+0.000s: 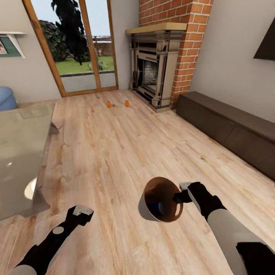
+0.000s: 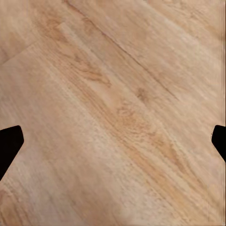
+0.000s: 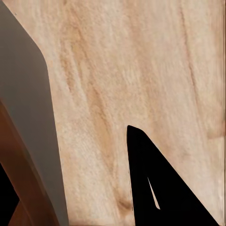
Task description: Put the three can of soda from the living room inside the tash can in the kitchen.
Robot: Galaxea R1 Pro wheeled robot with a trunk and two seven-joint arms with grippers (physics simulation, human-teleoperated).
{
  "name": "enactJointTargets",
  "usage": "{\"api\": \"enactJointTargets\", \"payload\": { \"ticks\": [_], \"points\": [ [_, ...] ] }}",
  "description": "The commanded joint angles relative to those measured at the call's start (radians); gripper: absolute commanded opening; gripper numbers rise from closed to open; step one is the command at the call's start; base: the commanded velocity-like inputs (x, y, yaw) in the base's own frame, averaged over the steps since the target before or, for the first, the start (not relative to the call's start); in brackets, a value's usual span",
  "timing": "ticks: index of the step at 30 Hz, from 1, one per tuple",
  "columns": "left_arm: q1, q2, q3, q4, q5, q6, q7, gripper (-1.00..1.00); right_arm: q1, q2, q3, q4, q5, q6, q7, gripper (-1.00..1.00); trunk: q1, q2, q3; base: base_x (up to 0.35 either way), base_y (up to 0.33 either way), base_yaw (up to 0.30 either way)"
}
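Two orange cans of soda [image 1: 109, 104] [image 1: 126, 103] stand upright on the wood floor far ahead, in front of the fireplace [image 1: 152, 72]. A third can is not to be seen. My right gripper [image 1: 179, 197] is shut on the rim of the tash can [image 1: 142, 208], held tilted above the floor with its brown inside facing me. A dark bluish shape lies inside it; what it is I cannot tell. The right wrist view has the bin's grey wall [image 3: 33, 117] beside one black finger [image 3: 160, 188]. My left gripper [image 1: 82, 212] hangs open over bare floor, fingertips [image 2: 9, 143] wide apart.
A glass-topped table [image 1: 19, 152] stands close on the left, a blue sofa [image 1: 5, 97] behind it. A long dark low bench [image 1: 229, 130] runs along the right wall under the black TV [image 1: 267, 42]. Glass doors [image 1: 80, 46] are at the back. Open wood floor stretches toward the cans.
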State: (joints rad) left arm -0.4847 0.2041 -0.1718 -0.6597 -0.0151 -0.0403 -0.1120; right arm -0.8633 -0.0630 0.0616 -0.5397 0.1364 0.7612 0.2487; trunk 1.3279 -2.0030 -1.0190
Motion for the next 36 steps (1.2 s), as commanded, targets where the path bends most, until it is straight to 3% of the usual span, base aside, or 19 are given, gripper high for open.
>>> {"api": "enactJointTargets", "payload": {
  "ticks": [1,23,31,36],
  "points": [
    [0.000,0.000,0.000,0.000,0.000,0.000,0.000,1.00,0.000,0.001,-0.002,0.000,-0.027,0.003,0.003,-1.00,0.000,0.000,0.000,0.221,-0.251,-0.059],
    [0.000,0.000,0.000,0.000,0.003,-0.001,0.000,1.00,0.012,-0.002,-0.003,0.001,-0.026,0.003,0.003,-1.00,0.000,0.000,0.001,0.221,-0.251,-0.005],
    [0.000,0.000,0.000,0.000,0.003,-0.001,0.000,1.00,0.012,-0.004,-0.004,0.000,-0.026,0.003,0.003,-1.00,0.000,0.000,0.005,0.221,-0.251,0.173],
    [0.000,0.000,0.001,0.000,0.006,-0.001,0.000,1.00,0.046,-0.007,-0.004,-0.001,-0.024,-0.026,0.000,-1.00,0.000,0.000,0.009,0.229,-0.246,0.219]
  ]
}}
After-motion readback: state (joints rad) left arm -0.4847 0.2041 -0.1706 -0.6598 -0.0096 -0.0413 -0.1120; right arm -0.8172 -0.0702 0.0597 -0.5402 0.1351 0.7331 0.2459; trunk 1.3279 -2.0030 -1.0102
